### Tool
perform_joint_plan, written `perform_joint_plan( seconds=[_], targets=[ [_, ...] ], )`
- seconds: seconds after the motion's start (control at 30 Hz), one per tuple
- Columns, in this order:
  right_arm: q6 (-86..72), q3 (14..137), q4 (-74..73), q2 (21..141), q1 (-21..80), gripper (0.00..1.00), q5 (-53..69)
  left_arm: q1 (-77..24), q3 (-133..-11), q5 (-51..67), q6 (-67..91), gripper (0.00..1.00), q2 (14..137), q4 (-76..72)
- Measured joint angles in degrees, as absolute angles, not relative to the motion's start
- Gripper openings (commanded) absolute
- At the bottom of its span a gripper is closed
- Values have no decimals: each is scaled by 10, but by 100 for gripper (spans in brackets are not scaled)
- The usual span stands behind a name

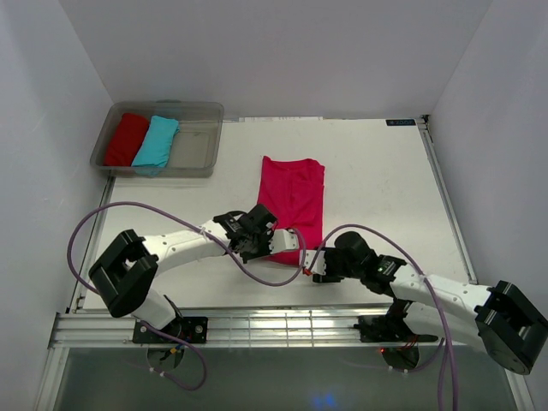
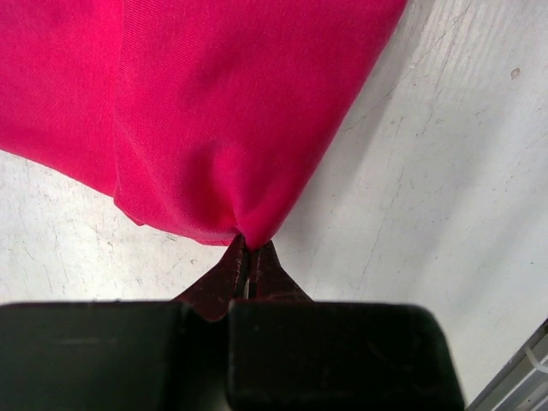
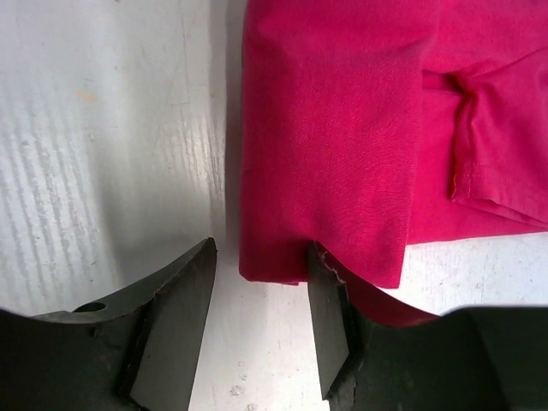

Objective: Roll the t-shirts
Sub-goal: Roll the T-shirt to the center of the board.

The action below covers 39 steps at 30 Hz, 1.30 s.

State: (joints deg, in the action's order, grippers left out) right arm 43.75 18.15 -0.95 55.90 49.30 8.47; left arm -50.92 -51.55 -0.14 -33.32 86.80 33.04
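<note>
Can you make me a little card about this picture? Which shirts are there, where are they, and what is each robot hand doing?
Shirt being worked on: bright magenta-pink cloth t-shirt, folded into a long strip, lying on the white table
Left gripper: shut, pinching the pink shirt's near edge
Right gripper: open, a near corner of the pink shirt between its fingers
Box: clear plastic bin, far left of the table
In the box: dark red shirt and turquoise shirt, both bundled up, side by side

Desk [image 1: 377, 171]: white, scuffed surface. Clear plastic bin [image 1: 195, 145] sits at its far left corner. Metal rail [image 1: 274, 330] runs along near edge.
</note>
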Motion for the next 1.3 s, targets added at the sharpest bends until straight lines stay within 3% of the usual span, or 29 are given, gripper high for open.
perform_joint_plan(
  seconds=[0.13, 0.23, 0.37, 0.5, 0.93, 1.3],
  targets=[
    [440, 182, 1, 586, 496, 52, 59, -504, -516, 5, -333, 0, 868, 331],
    [435, 182, 19, 600, 499, 46, 39, -499, -518, 15, -333, 0, 868, 336],
    [418, 184, 30, 617, 499, 8, 23, -487, -530, 41, -334, 0, 868, 352],
    [401, 199, 11, 615, 499, 8, 32, -469, -540, 75, -340, 0, 868, 377],
    [410, 287, -193, 579, 486, 8, 229, -453, -570, 210, -404, 0, 840, 560],
    [405, 316, -192, 626, 379, 8, 305, -363, -656, 271, -427, 0, 923, 618]
  ],
)
